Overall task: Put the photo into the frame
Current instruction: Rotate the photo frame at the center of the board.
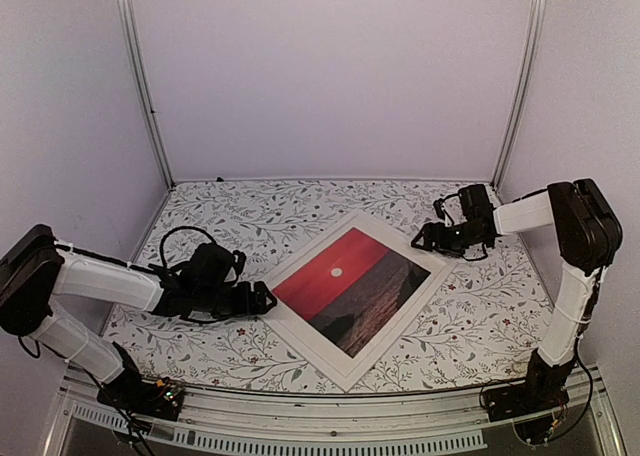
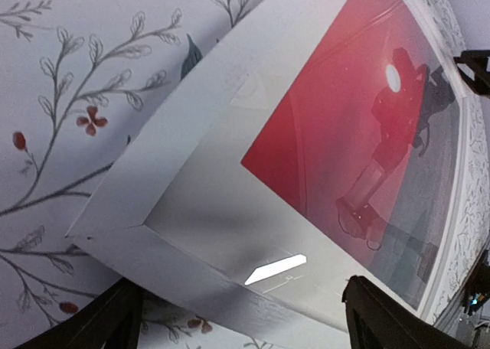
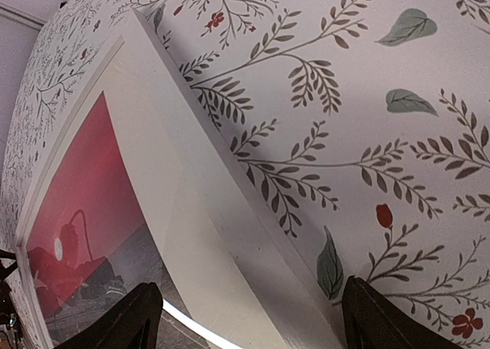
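**Left gripper**: The 2 fingers stand wide apart and hold nothing. In the left wrist view they sit at the bottom corners of the picture, with the near-left corner of the frame lying between and beyond them. Whether either finger touches the frame cannot be told. In the top view the gripper is low over the table, just beside that corner, and the arm reaches in from the left side.

**Right gripper**: The 2 fingers are also spread wide, with nothing clamped. In the right wrist view one long white edge of the frame runs down between them. The left finger is over the frame and the right finger is over the patterned cloth. In the top view the gripper is close to the frame's far-right edge, and contact cannot be confirmed.

**The photo**: It lies flat inside the frame with a white border on all 4 sides. The red sky, small white sun and dark lower band are visible. In both wrist views the red area carries a glossy reflection of an arm.

**The frame**: It rests flat on the table, roughly midway between the 2 arms. It is turned diagonally, with 1 corner pointing toward the near edge.

**The table**: It is covered with a white cloth printed with leaves and small red flowers.
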You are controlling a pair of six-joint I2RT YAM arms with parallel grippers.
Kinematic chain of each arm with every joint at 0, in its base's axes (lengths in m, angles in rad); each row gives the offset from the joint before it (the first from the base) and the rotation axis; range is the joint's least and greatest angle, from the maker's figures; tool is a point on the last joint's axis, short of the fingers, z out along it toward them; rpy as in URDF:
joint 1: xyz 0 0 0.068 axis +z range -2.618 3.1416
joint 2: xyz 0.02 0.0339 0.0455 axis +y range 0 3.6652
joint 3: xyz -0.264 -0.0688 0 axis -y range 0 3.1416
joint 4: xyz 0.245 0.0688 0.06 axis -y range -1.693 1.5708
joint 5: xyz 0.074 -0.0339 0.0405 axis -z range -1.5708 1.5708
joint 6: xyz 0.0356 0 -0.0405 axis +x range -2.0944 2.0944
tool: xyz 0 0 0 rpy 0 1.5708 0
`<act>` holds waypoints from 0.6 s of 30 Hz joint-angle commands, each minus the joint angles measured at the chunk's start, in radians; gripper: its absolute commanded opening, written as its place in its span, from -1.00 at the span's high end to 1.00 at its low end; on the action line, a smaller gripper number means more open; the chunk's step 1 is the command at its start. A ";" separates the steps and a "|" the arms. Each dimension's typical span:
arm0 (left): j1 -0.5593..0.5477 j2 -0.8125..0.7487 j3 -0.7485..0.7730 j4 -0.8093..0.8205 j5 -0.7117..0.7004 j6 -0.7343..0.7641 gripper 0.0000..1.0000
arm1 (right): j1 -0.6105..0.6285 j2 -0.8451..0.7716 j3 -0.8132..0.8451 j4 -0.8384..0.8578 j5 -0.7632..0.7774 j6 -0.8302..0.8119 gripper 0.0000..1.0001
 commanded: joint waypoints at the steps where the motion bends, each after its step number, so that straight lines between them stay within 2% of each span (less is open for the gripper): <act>1: 0.086 0.150 0.099 0.055 0.070 0.121 -0.88 | 0.046 -0.052 -0.136 -0.089 -0.038 0.080 -0.70; 10: 0.211 0.428 0.396 0.038 0.150 0.239 -0.88 | 0.184 -0.225 -0.338 -0.011 0.009 0.223 -0.74; 18: 0.270 0.536 0.578 -0.018 0.180 0.323 -0.89 | 0.321 -0.394 -0.472 -0.006 0.098 0.371 -0.76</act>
